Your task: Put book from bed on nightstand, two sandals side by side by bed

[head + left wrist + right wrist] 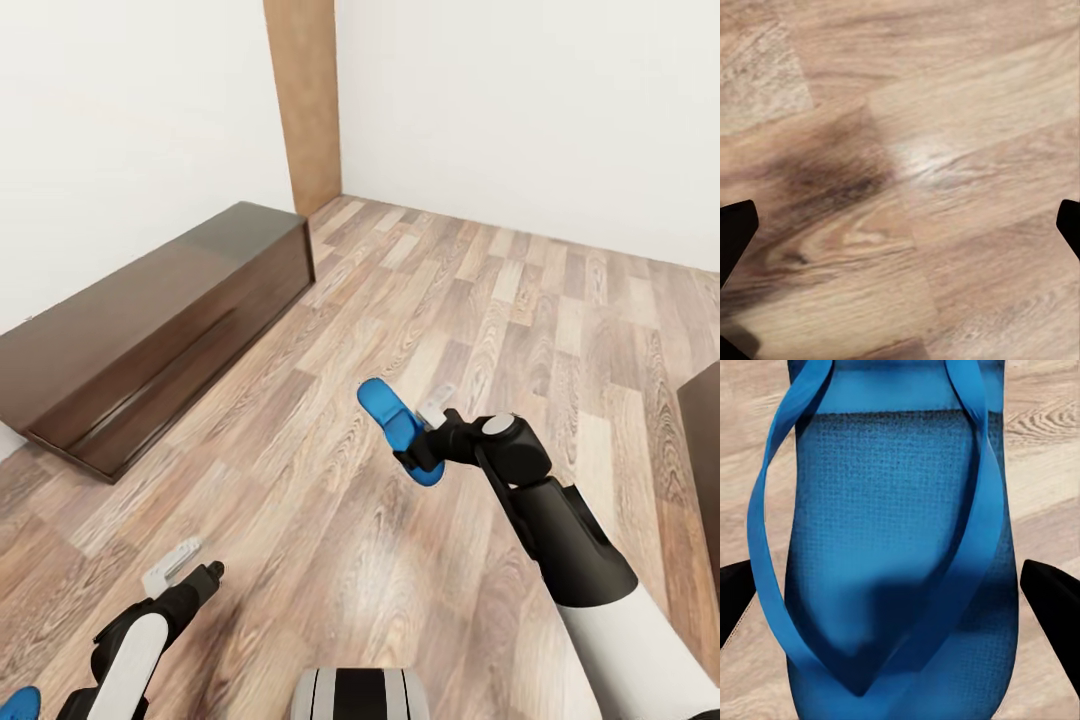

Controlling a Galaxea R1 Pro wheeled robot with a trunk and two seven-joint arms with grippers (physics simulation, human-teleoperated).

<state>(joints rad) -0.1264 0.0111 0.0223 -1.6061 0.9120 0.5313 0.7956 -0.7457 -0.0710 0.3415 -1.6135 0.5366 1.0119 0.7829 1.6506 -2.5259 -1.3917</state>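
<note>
far left edge: bright blue sandal tip [18, 703] pokes in at the bottom left corner of the head view, just beside the left arm, rest cut off
left cabinet: long low dark brown glossy wooden cabinet [150, 330] against the white wall [120, 140], lying along the left side of the room
left gripper: black left gripper [190, 565] low over the wood-plank floor [300, 520], holding nothing; in the left wrist view both dark fingertips [736, 232] sit at opposite frame edges, so jaws stand spread wide with bare planks between them
robot trunk: grey and black striped trunk top [360, 695] at the bottom centre
door frame: tan wooden upright [303, 100] in the corner between the two white walls
held sandal: bright blue flat flip-flop sandal with thin blue toe straps [400, 428] up off the floor mid-room, tilted, heel end pointing away to the left; sole and straps close up in the right wrist view [900, 577]
right gripper: black right gripper [428, 445] clamped on the held sandal's near end, arm reaching in from lower right
right edge: dark brown furniture piece [704, 470], only an edge visible, cannot tell what it is
</note>
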